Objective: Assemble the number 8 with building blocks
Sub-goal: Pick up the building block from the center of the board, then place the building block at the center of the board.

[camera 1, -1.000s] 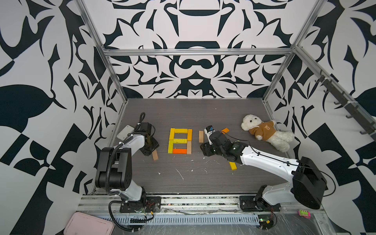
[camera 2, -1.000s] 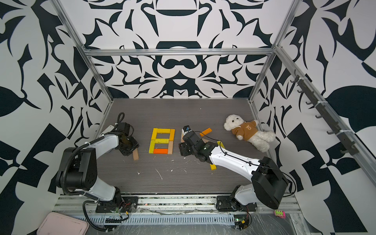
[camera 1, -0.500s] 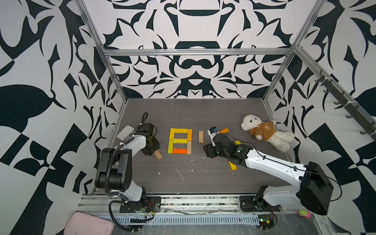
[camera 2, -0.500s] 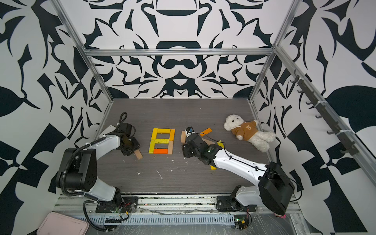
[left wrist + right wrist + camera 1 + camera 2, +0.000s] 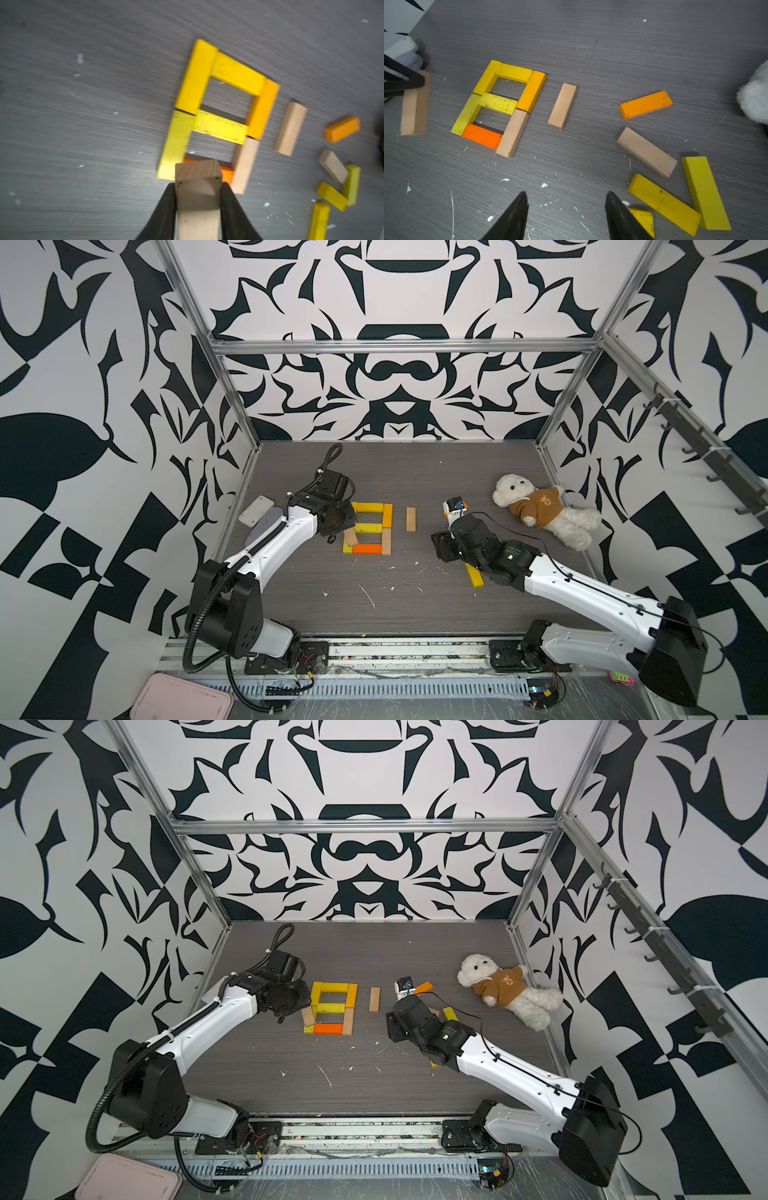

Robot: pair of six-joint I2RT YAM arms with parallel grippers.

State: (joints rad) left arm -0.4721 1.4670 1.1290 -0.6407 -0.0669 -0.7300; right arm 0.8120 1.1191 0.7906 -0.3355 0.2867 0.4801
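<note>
1. The left arm (image 5: 274,539) reaches forward, wrist tipped down; the left gripper (image 5: 197,187) is clenched on a tan block (image 5: 197,172).
2. The block eight (image 5: 220,128) lies just ahead of those jaws.
3. The right arm (image 5: 582,593) stretches low; the right gripper (image 5: 566,199) is spread, empty, with loose blocks (image 5: 663,204) beside one jaw.

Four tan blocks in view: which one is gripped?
The tan block clamped in the left gripper, by the 8's lower-left side. The other three lie free: one built into the 8, one beside it, one in the spare pile.
</note>
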